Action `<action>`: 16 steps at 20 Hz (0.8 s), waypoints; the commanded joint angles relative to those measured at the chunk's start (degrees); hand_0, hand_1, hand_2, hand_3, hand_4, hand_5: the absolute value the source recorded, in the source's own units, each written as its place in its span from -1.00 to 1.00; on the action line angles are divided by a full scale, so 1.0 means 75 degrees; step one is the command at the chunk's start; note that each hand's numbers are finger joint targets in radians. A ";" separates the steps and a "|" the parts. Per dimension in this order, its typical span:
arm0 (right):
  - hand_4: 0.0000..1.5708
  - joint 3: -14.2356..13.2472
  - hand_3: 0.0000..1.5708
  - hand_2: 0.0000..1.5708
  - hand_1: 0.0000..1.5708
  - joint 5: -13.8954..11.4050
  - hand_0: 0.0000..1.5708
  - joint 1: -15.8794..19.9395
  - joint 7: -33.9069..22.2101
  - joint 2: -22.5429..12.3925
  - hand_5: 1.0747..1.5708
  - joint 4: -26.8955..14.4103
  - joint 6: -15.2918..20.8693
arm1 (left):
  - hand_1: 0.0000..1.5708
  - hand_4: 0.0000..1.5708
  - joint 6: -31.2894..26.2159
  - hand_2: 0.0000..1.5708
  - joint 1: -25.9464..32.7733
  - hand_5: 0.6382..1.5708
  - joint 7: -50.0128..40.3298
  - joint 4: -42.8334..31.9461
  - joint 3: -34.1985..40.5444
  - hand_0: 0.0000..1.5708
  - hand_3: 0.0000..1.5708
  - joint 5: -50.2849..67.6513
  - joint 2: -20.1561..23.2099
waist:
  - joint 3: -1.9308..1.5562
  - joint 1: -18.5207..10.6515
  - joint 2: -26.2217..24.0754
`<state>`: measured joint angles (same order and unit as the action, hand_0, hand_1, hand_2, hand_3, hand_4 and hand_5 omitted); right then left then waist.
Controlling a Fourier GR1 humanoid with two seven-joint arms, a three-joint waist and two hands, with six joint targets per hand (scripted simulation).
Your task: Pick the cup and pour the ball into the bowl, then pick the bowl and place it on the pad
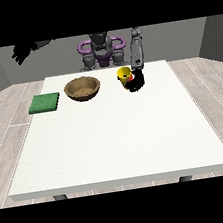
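A yellow cup (123,74) stands at the far side of the white table (117,133), right of centre. The black hand at the view's right (135,81) is right against it, fingers curled round its lower part. Something red shows at the cup's side near that hand; the ball itself I cannot make out. A brown wooden bowl (82,88) sits left of the cup, a short gap between them. A flat green pad (44,103) lies near the table's left edge. The hand at the view's left (21,52) is raised high, off the table, beyond the pad.
The near half of the table holds nothing. The robot's torso (101,52) stands behind the far edge. A wooden floor surrounds the table.
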<state>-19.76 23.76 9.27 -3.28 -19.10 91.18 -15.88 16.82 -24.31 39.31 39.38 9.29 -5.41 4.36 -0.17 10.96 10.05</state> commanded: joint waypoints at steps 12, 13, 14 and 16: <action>-0.15 -0.0329 -0.81 -1.00 -1.00 -0.0146 -1.00 -0.0016 0.0056 -0.0267 0.96 -0.2007 -0.0200 | 0.73 0.85 0.2945 1.00 -0.1623 0.92 -0.4464 -0.0681 -0.3361 0.73 1.00 -0.5079 0.0247 | -0.0038 -0.0580 -0.1657; -0.15 -0.0280 -0.87 -1.00 -1.00 -0.0184 -1.00 -0.0177 -0.0050 -0.0253 0.95 -0.2119 -0.0232 | 0.71 0.84 0.2736 1.00 -0.1830 0.93 -0.4954 -0.0823 -0.3573 0.71 1.00 -0.5424 0.0337 | -0.0041 -0.0608 -0.2004; -0.14 -0.0203 -0.89 -1.00 -1.00 -0.0198 -1.00 -0.0126 -0.0189 -0.0364 0.96 -0.2137 -0.0342 | 0.73 0.83 0.2647 1.00 -0.2104 0.95 -0.5512 -0.1018 -0.3766 0.73 1.00 -0.5754 0.0158 | -0.0024 -0.0541 -0.2071; -0.13 -0.0470 -1.00 -1.00 -1.00 -0.0187 -1.00 -0.0041 0.0264 -0.0415 0.95 -0.2596 -0.0384 | 0.73 0.87 0.2457 1.00 -0.2518 0.91 -0.6145 -0.1137 -0.4157 0.73 1.00 -0.6357 -0.0095 | -0.0011 -0.0858 -0.1869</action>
<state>-22.37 22.83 8.67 -3.20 -21.82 75.52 -18.26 35.81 -37.82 3.15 33.62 -16.43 -44.05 4.80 -0.35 6.31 -3.31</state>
